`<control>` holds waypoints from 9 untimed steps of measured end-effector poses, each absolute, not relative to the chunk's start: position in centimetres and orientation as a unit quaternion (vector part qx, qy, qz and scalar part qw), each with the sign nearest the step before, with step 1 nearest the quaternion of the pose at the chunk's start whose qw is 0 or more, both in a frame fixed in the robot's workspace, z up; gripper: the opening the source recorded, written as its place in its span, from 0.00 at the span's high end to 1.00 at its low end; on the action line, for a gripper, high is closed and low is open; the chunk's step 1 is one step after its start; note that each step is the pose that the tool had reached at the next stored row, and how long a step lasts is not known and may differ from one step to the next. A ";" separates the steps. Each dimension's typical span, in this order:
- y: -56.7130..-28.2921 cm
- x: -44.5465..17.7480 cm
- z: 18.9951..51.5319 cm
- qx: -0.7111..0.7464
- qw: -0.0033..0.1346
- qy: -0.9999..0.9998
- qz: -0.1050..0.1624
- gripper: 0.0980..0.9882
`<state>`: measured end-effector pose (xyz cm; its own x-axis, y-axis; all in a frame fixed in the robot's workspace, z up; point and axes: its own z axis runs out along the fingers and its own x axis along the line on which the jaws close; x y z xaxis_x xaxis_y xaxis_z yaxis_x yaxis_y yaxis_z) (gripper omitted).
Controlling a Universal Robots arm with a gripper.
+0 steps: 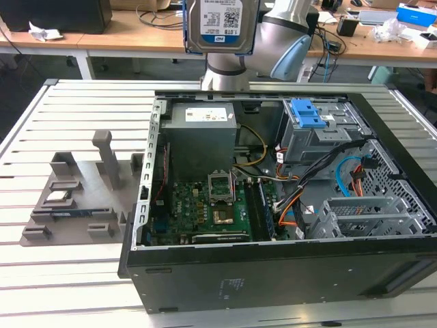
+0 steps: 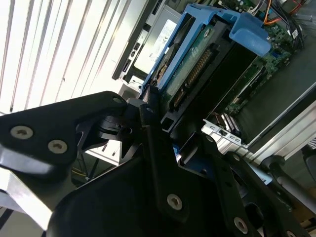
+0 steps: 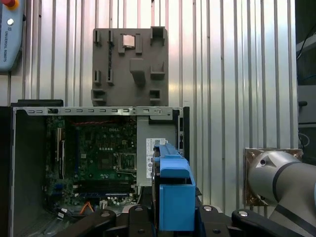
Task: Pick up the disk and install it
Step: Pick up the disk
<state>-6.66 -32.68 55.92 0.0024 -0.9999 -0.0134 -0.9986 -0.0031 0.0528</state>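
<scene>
Starting with the exterior view, the disk (image 1: 222, 24) is seen held high above the open computer case (image 1: 273, 273), its label face turned to the camera, in front of the arm (image 1: 280, 34) and well apart from everything inside. The case is laid on its side on the slatted tabletop (image 1: 68, 273). The grey power-supply box (image 1: 201, 130) is seen toward the rear, the motherboard (image 1: 205, 205) nearer the camera, and a blue latch piece (image 1: 311, 113) atop the grey bay (image 1: 314, 140). A grey fixture tray (image 1: 75, 205) is set beside the case on the exterior view's left.

In the second wrist view, the pincer (image 2: 148, 106) is found closed on the near end of the disk's blue frame (image 2: 249, 37). The bare circuit board (image 2: 195, 42) and connector (image 2: 195, 69) of the underside are exposed.

In the first wrist view, the disk is seen edge-on as a blue block in front of the power-supply corner of the open case, with the fixture tray beyond.

The disk is judged stiff and fairly dense, its metal and plastic faces smooth enough to slip, and its mechanism sensitive to knocks. A hold is best taken on the frame's rails, with the circuit board and connector left untouched.
</scene>
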 end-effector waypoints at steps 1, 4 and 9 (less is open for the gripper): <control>-32.7 -6.6 55.9 0.708 0.014 -0.706 -0.023 0.70; -32.7 -6.3 55.7 0.708 0.014 -0.706 -0.023 0.70; -32.7 -5.9 55.5 0.708 0.014 -0.706 -0.023 0.70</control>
<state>-5.94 -32.68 55.55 0.0024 -0.9999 -0.0134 -0.9986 -0.0031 0.0529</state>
